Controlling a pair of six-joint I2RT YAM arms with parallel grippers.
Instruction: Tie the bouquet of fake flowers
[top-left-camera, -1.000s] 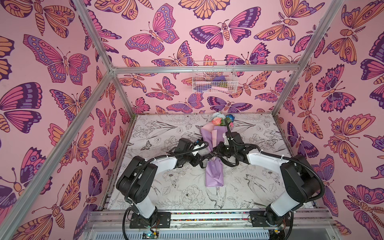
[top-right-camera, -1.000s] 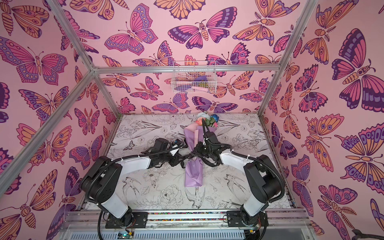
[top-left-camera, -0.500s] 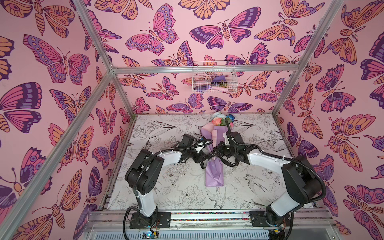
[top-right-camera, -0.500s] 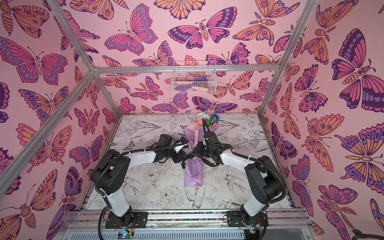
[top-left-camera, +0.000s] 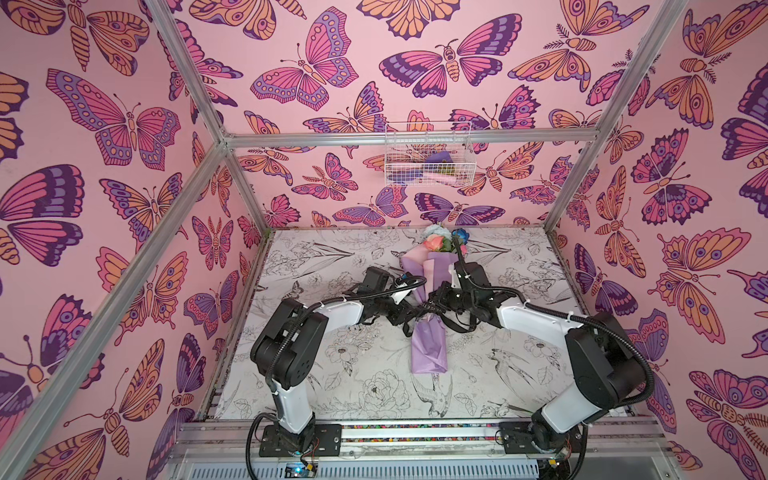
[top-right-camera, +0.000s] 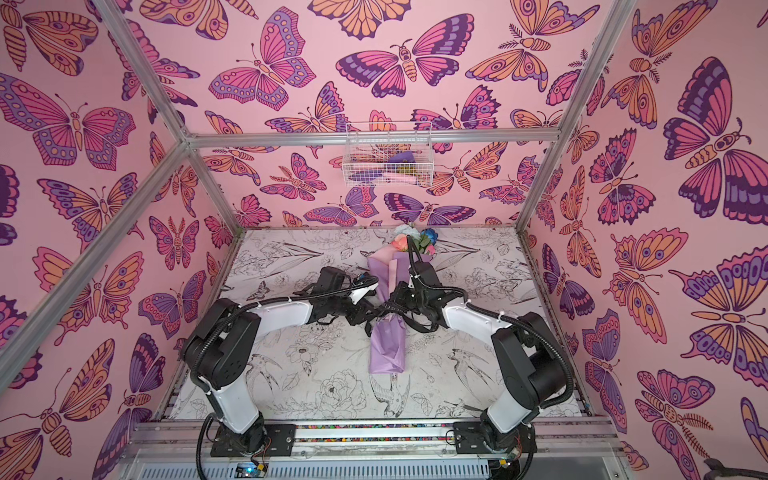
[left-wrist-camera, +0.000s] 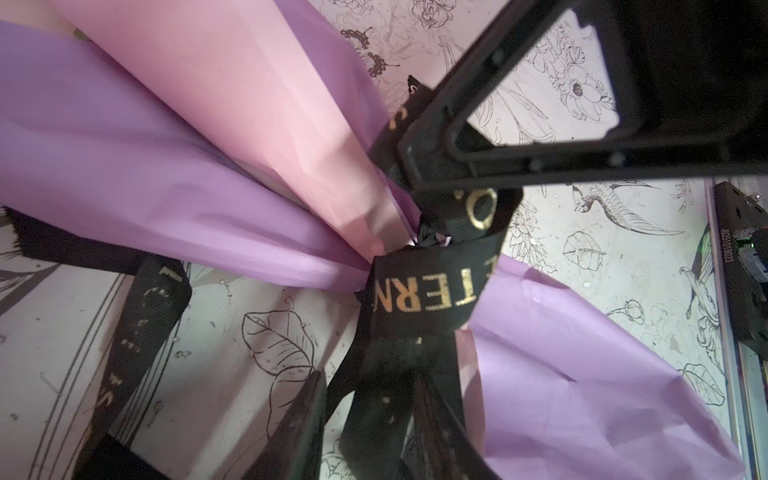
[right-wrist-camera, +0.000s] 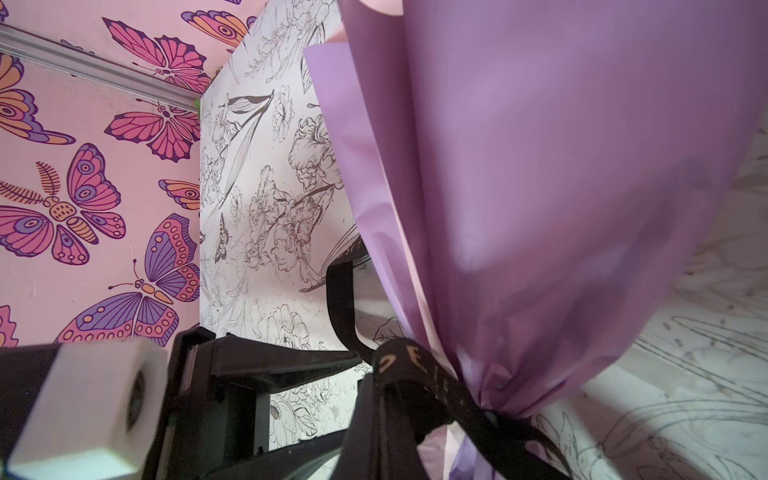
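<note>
Toward the near edge of the surface (top-left-camera: 353, 374) lay the stem end of the bouquet of fake flowers (top-left-camera: 430, 349), blooms at the far edge. At its waist, the right gripper (top-left-camera: 435, 306) was clamped on the black ribbon (left-wrist-camera: 419, 291). The left gripper (top-left-camera: 408, 316) straddled a tail, hold couldn't be told. Knot wanted level, opposed, even pulls.
</note>
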